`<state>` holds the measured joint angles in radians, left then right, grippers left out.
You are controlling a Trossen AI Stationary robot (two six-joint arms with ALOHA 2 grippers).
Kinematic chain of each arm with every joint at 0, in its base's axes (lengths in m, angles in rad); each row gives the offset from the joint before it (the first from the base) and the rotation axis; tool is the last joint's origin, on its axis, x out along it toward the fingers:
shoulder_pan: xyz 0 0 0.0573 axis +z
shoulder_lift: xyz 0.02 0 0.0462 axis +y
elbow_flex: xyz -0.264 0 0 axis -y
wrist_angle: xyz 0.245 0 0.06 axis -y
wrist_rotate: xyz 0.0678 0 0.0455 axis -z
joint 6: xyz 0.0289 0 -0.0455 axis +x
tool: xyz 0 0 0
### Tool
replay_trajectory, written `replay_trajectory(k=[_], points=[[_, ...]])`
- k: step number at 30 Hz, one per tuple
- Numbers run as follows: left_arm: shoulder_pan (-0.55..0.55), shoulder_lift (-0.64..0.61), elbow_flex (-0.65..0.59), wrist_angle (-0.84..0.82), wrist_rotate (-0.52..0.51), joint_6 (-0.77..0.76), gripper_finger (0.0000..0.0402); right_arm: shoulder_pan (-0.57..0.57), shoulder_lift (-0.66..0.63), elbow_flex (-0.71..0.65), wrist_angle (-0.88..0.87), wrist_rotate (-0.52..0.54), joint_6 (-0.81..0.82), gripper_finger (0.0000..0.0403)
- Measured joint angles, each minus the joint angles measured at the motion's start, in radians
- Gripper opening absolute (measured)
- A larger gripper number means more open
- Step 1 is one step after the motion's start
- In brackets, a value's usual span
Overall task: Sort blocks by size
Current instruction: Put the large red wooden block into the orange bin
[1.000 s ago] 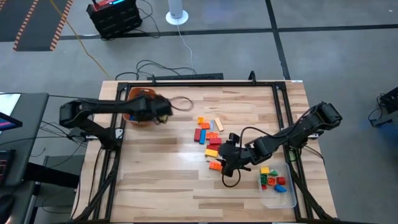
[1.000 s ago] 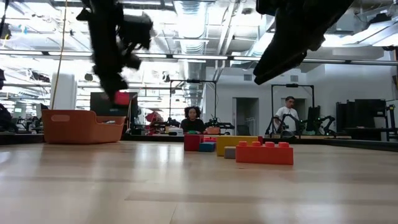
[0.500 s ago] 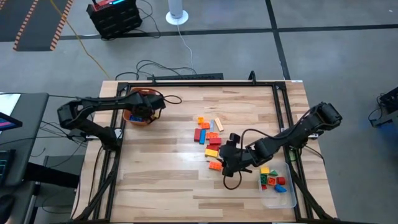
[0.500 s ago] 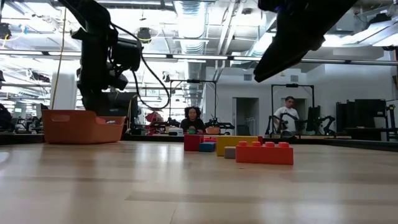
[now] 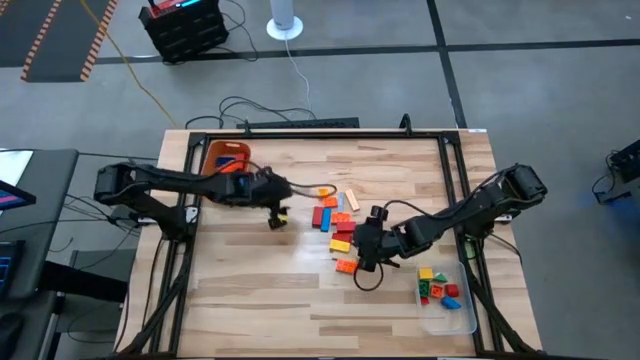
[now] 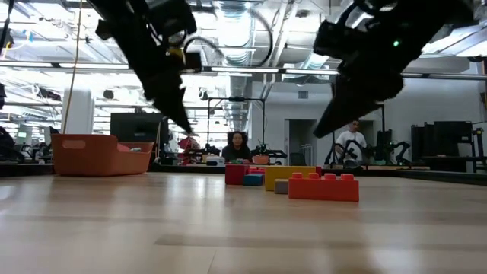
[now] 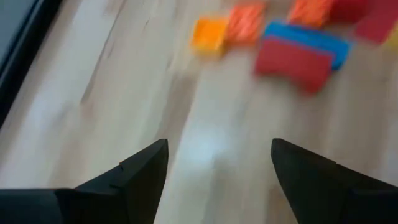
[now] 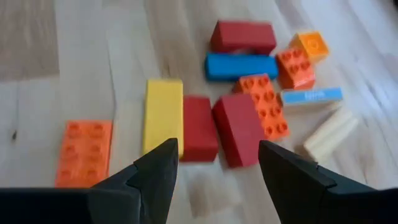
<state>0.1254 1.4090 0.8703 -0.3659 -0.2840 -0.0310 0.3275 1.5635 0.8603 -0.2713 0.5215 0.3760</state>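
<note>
Now we see the left gripper out over the bare wood, well clear of the orange bin it hung above a second ago, when a red piece showed between its fingers. Those fingers now stand spread and empty, and its wrist camera looks toward the loose blocks. We judge that one brick has gone into the bin and that the arm is heading back for the next.

The right gripper has shifted only a little; it hovers over the near edge of the pile with its fingers parted, holding nothing. Directly under it lie a yellow brick and a red brick. A clear tray by the right arm holds several small pieces, so much of the sorting is left.

The surface is pale plank wood inside a black frame. Beyond it the low view shows a bright workshop, with two people at benches far back.
</note>
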Motion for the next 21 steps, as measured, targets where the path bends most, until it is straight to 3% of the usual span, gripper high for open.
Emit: replay_trajectory(k=[7,21], points=[[-0.100,0.000,0.000,0.103,-0.001,0.003,0.0277,-0.094,-0.002,-0.086,0.203,-0.076,-0.174,0.0255],[-0.171,0.000,0.000,0.091,-0.002,-0.038,0.0277,-0.216,0.122,-0.100,0.325,-0.202,-0.271,0.0255]])
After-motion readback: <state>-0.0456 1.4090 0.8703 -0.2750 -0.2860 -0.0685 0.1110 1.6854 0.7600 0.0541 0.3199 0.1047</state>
